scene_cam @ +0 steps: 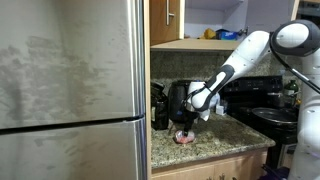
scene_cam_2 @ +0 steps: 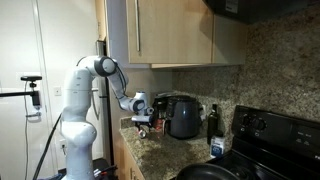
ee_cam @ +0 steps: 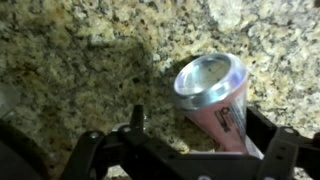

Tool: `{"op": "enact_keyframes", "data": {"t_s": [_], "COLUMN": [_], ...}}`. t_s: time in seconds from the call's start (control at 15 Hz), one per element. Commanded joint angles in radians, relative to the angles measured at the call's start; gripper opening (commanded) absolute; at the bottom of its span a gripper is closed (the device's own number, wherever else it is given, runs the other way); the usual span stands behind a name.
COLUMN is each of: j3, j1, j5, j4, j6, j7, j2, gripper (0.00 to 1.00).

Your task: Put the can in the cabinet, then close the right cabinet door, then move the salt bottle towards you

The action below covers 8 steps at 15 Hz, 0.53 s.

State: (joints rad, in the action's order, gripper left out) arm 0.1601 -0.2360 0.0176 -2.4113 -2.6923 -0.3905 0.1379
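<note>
The can (ee_cam: 212,95) is pink with a silver top and lies on its side on the speckled granite counter (ee_cam: 80,50). My gripper (ee_cam: 200,128) is open and sits low around it, one black finger (ee_cam: 137,122) to the left and the other on the right, neither pressing on it. In an exterior view the can (scene_cam: 185,138) shows just under the gripper (scene_cam: 192,122). Above, the wooden cabinet (scene_cam: 212,22) stands open with a pale interior, a door (scene_cam: 165,18) beside the opening. A small white bottle (scene_cam_2: 217,147), probably the salt bottle, stands near the stove.
Black appliances (scene_cam: 178,100) stand against the wall right behind the can. A steel fridge (scene_cam: 70,90) fills the near side. A black stove (scene_cam_2: 270,130) lies past the counter, with a dark bottle (scene_cam_2: 212,120) beside it. Items sit on the cabinet shelf (scene_cam: 215,34).
</note>
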Motion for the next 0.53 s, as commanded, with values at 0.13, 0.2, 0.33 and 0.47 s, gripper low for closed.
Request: {"op": "enact_keyframes", "data": {"t_s": [0.13,0.2,0.33,0.47], "j3": [0.069,0.075,0.074,0.08], "j1": [0.072,0.078,0.08,0.084], "j5": [0.068,0.074,0.068,0.087], "j4": [0.033,0.041,0.051,0.056], "j6": [0.09,0.105,0.132,0.14], "j7": [-0.119,-0.135,-0.133,-0.149], "j2": [0.019,0.025,0.029,0.03], "gripper": [0.75,0.73,0.58,0.45]}}
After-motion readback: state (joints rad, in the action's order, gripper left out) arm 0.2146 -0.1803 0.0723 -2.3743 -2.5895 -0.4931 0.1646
